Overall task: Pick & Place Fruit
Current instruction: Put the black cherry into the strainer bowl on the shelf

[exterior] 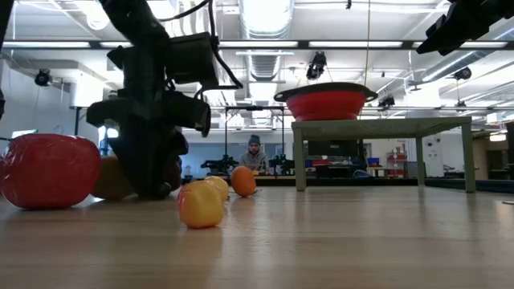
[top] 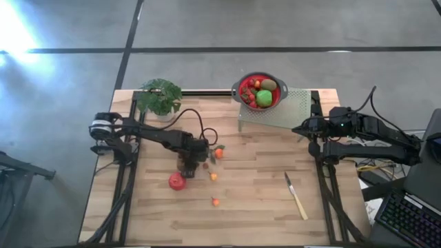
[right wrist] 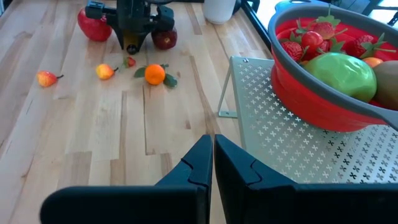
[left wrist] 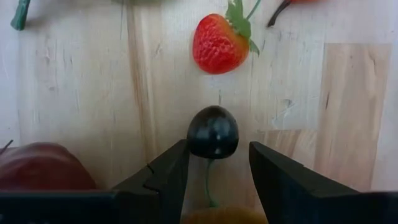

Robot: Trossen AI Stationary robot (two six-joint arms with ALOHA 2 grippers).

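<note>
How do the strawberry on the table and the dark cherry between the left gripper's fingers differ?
The strawberry is red, dimpled and leafy-capped; the dark cherry is near-black, smooth and glossy, on a thin stem. The strawberry is larger than the cherry. The strawberry lies clear of the left gripper; the cherry sits between its open fingers. Both rest on the wooden table.

Fruit-filled red colander on perforated rack
</note>
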